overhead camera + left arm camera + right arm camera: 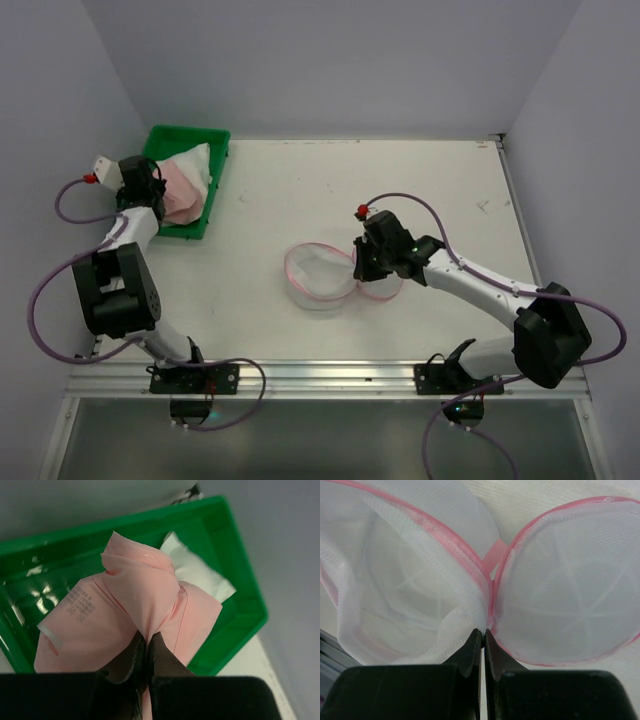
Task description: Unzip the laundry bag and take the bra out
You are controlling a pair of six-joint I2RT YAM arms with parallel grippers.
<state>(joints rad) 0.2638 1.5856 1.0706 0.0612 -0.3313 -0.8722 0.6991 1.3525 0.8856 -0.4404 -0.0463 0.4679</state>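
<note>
1. Right gripper (484,636): you find it over the middle of the table (420,190), nearest the arm bases. Its jaws are pressed together on a fold of white mesh, right at the seam where the two halves of the laundry bag (318,275) meet.

2. Laundry bag: it lies unzipped and spread flat on the table, slightly right of centre. The round body is to the left of your right gripper and the round lid (570,590) to the right. Both are rimmed in pink zip trim and joined by a short pink strip (495,557). You see only mesh inside it.

3. Left gripper (147,645): it is farther back, at the far left. Its jaws are clamped on a gather of the bra (135,595).

4. Bra: pink, crumpled, with a printed care label on one panel. It sits in and above the green tray (240,580), well apart from the bag.

5. Green tray: it stands at the far left corner of the table. A white piece of fabric (200,572) lies in it behind the bra.
</note>
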